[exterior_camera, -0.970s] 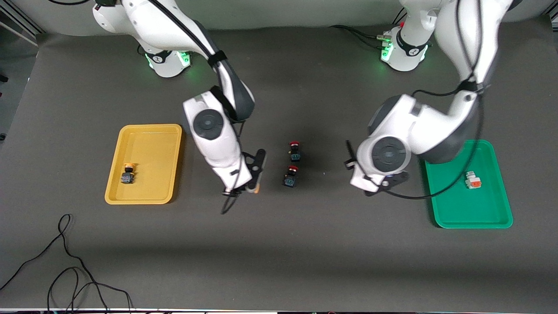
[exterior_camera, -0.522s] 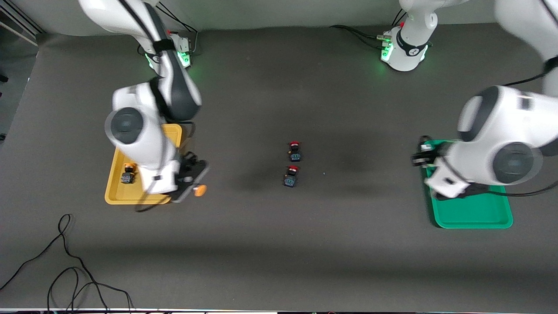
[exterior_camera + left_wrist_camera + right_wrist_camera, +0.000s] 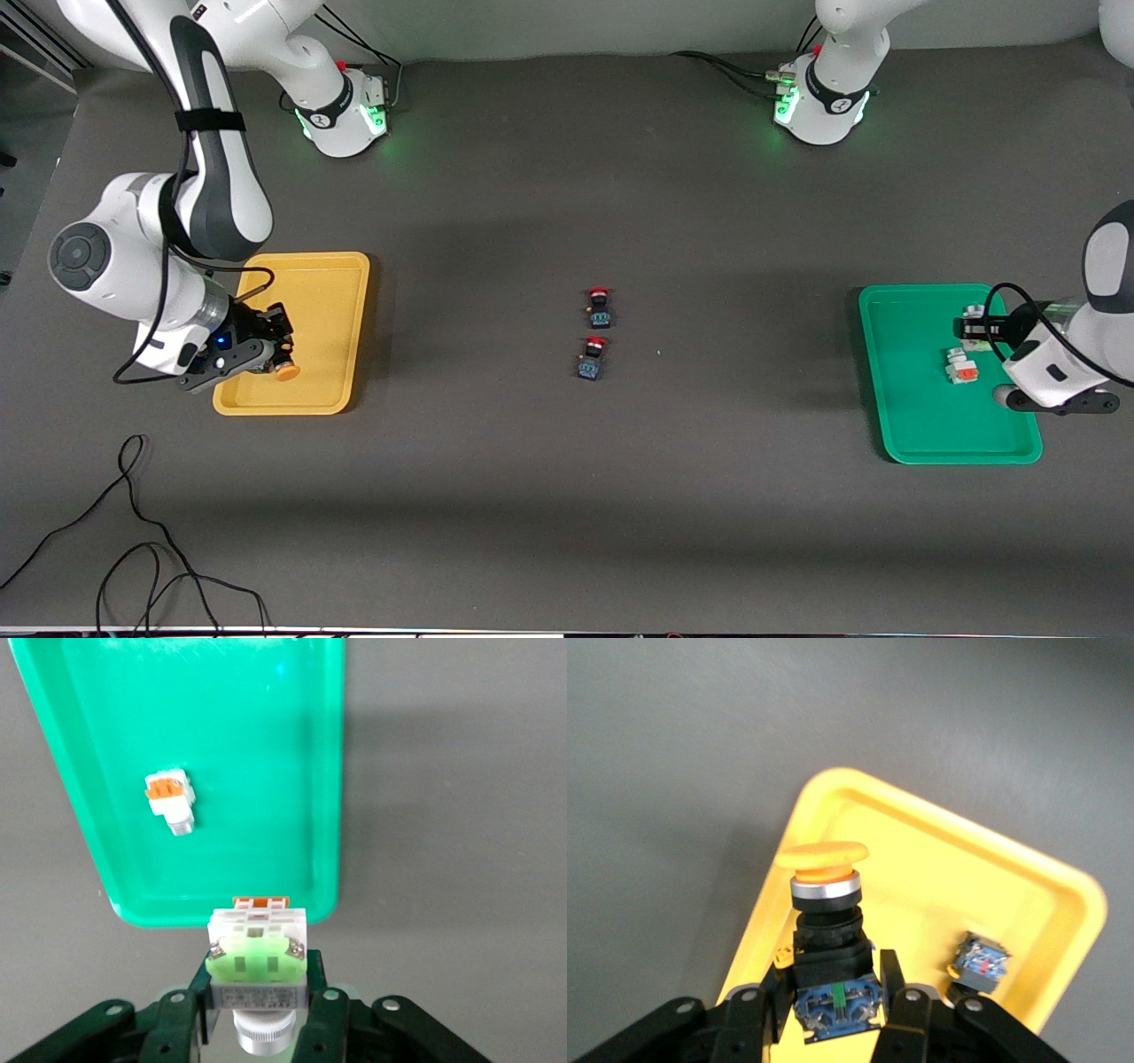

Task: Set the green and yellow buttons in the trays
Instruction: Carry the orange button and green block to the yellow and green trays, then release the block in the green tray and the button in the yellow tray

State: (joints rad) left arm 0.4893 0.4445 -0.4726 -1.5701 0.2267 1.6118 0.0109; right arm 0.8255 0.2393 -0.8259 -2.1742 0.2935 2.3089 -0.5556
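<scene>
i'm running both arms from my desk here. the right gripper [image 3: 266,350] is hanging over the yellow tray [image 3: 332,390], at the corner nearest the front camera on the side away from the table's middle, and its jaws are pinching a yellow button [image 3: 828,930] by the dark body, round cap sticking out ahead of the fingers. a second yellow button [image 3: 980,961] is lying in that same tray; i'm only seeing it in the right wrist view, since the gripper is covering that spot in the front view. the left gripper [image 3: 983,330] is hovering over the green tray [image 3: 912,443], toward the edge away from the table's middle, jaws clamping a green button [image 3: 256,958] by its whitish body, green face toward the wrist camera. an orange button [image 3: 961,367] with a whitish body is lying on its side in the green tray, just beside the gripper in the front view and not touching it as far as i'm seeing. two red buttons are sitting mid-table between the trays, well apart from both: one [image 3: 600,307] farther from the front camera, the other [image 3: 592,358] nearer, close together. a loose black cable [image 3: 133,540] is trailing across the table at the right arm's end, nearer the front camera than the yellow tray.
</scene>
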